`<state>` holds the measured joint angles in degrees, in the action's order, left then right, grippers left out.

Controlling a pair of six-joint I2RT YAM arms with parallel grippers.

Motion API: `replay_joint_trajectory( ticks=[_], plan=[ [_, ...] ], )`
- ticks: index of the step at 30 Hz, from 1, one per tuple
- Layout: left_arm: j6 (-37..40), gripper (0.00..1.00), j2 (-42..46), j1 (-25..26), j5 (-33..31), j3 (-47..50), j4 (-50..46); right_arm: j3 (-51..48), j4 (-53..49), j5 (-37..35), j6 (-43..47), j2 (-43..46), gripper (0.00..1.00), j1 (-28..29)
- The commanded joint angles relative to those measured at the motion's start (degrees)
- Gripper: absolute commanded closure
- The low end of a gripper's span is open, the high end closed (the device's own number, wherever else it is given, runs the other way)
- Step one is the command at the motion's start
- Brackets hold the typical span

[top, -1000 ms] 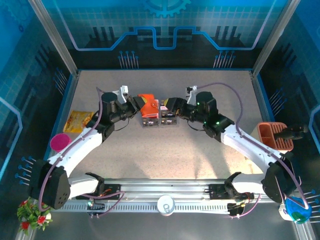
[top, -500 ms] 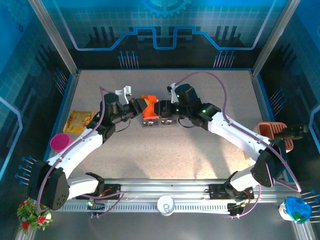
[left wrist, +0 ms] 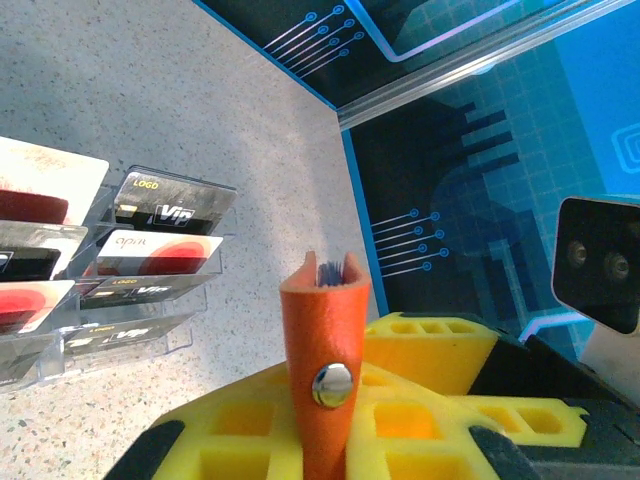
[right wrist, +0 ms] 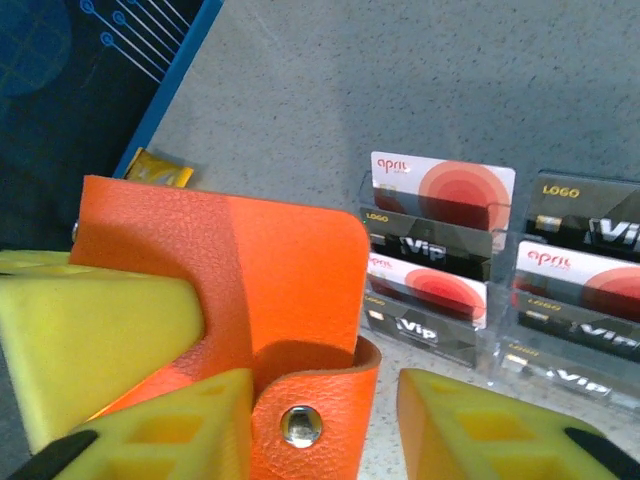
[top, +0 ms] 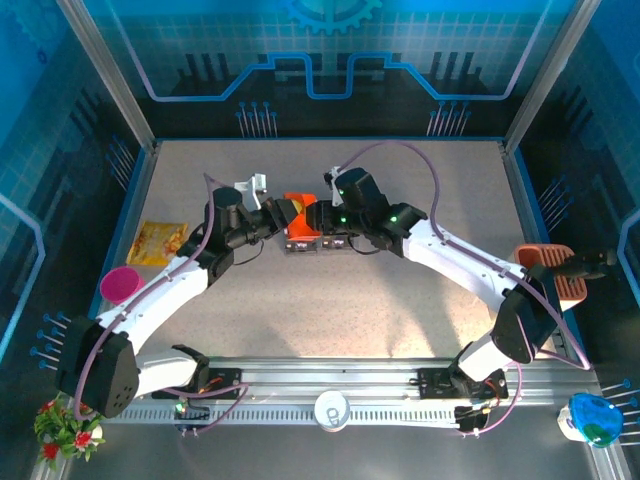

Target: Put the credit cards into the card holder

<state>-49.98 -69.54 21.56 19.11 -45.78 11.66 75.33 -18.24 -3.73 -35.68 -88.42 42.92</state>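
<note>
One card holder (right wrist: 250,270), two clear racks (right wrist: 432,346)

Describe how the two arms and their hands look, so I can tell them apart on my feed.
The left arm and right arm match: white shells, black joints, each trailed by a looping purple cable. Green lights glow near the right arm's wrist. The left hand and right hand are black, faced with yellow foam pads cut in a grid.
</note>
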Motion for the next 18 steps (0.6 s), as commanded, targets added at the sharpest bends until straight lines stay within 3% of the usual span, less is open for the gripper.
replay_joint_trajectory(
  ticks=[1,10,18],
  plan=[
    [0.05,1.0,1.1,0.59,0.15,-0.61,1.31,-2.01,-3.03,-6.06,-0.08,-0.13,0.66,0.43],
    [-0.17,1.0,1.68,1.09,-0.8,-0.64,0.76,-7.6,-0.43,-3.47,-2.96,0.62,1.0,0.66],
    [-1.75,1.0,2.08,1.43,-1.1,0.2,1.83,-18.35,1.83,-4.43,-4.38,3.73,1.0,-3.52]
  ],
)
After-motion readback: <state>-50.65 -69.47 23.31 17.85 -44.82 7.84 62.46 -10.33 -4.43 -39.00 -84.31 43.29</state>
